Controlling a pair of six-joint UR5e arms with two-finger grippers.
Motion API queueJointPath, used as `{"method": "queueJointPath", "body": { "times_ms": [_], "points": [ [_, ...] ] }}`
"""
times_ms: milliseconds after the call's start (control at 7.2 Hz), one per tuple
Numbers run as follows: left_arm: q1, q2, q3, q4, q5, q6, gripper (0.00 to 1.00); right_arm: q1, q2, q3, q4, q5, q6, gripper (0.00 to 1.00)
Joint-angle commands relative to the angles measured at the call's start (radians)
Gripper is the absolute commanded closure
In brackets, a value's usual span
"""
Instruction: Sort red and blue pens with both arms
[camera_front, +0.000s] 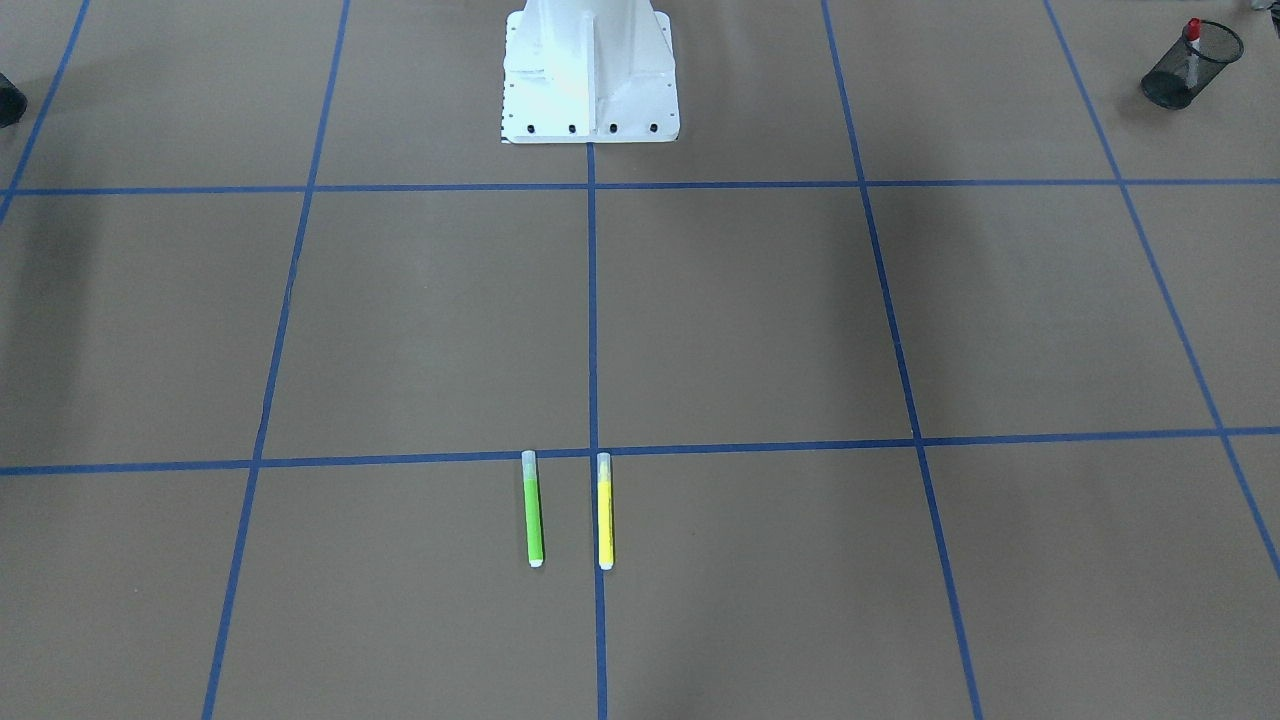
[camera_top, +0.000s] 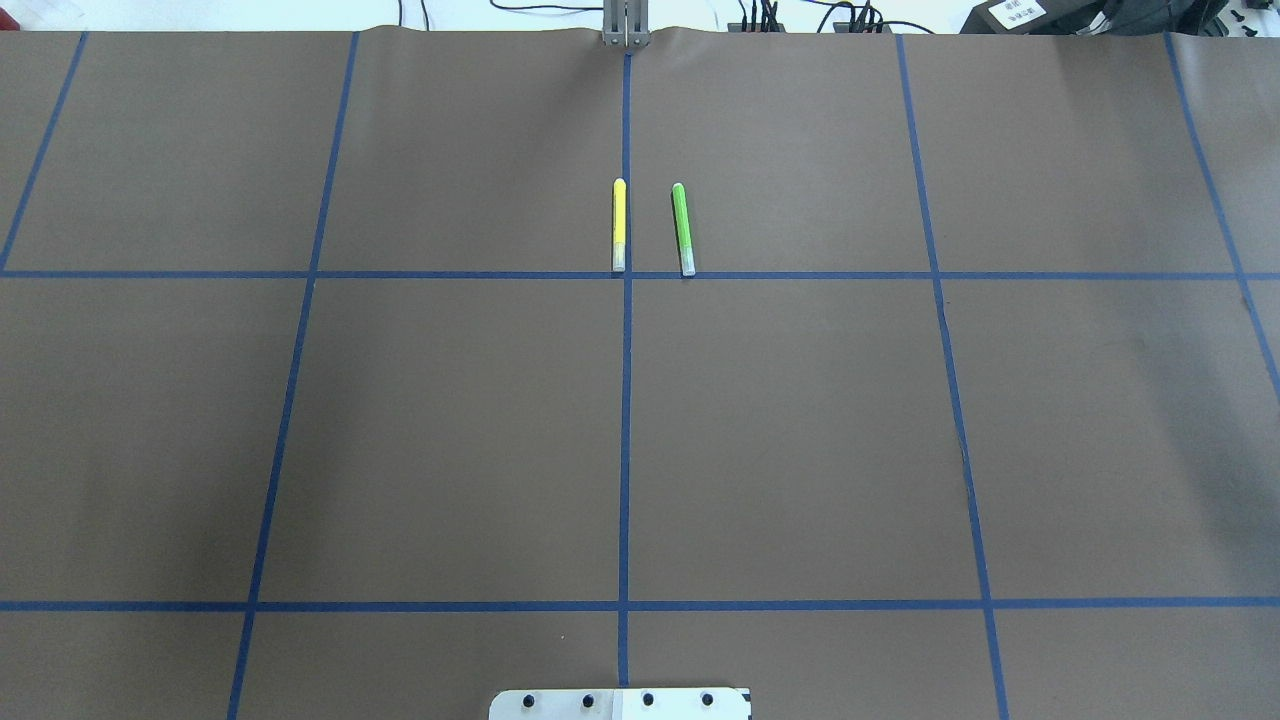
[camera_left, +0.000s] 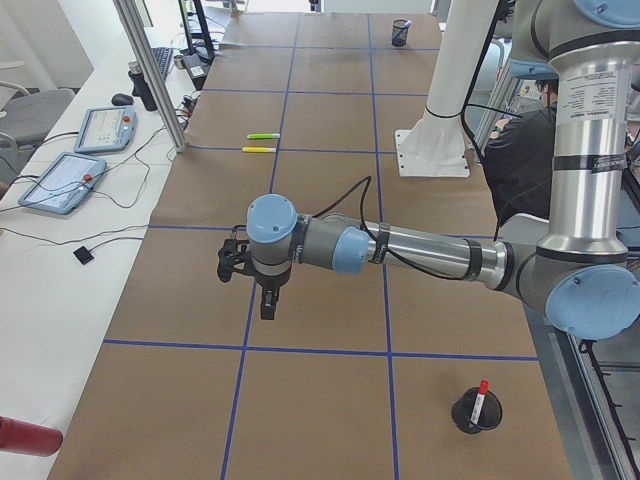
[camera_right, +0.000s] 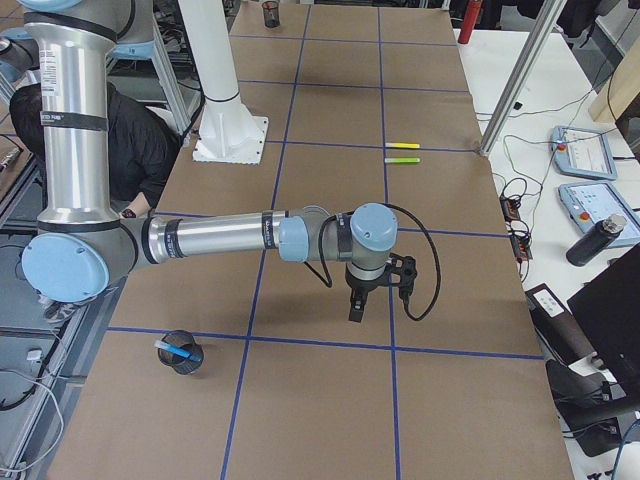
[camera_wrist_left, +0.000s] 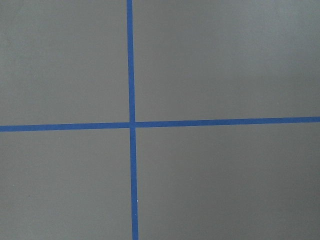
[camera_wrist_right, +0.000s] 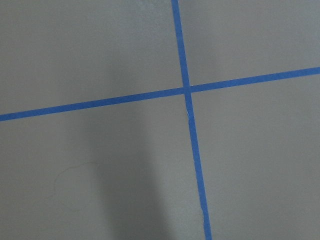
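- Red pen (camera_left: 481, 393): upright in left mesh cup (camera_left: 468, 416).
- Left gripper (camera_left: 267, 314): above table (camera_left: 330, 410), pointing down. Can't tell whether it is clenched or released.
- Yellow marker (camera_top: 619, 225) and green marker (camera_top: 683, 228): flat, parallel, not touching.
- Right gripper (camera_right: 354, 314): pointing down, grip also unclear.
- Blue pen (camera_right: 172, 348): tilted in right mesh cup (camera_right: 186, 364).

Either side of the white pedestal (camera_front: 590, 70), black-screwed along its foot: left arm (camera_left: 420, 250) and right arm (camera_right: 215, 238), silver tubes, grey joints, pale blue caps, black bands, black cable looped at each wrist.
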Motion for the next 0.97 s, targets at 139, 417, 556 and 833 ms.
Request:
{"method": "queueJointPath", "body": {
  "times_ms": [139,417,556,833],
  "points": [
    [0.0,0.012,0.013,0.002,0.021,-0.057,0.0,-0.03,0.002,-0.006,0.097,-0.014,0.101,0.0],
    [-0.001,0.021,0.012,0.001,0.019,-0.063,0.0,-0.028,-0.018,-0.015,0.122,-0.032,0.089,0.0],
    [-0.001,0.032,0.01,-0.001,0.019,-0.063,0.0,-0.021,-0.026,-0.012,0.123,-0.032,0.093,0.0],
    [-0.003,0.033,0.01,-0.004,0.018,-0.063,0.0,-0.008,-0.032,-0.006,0.125,-0.032,0.089,0.0]
  ]
}}
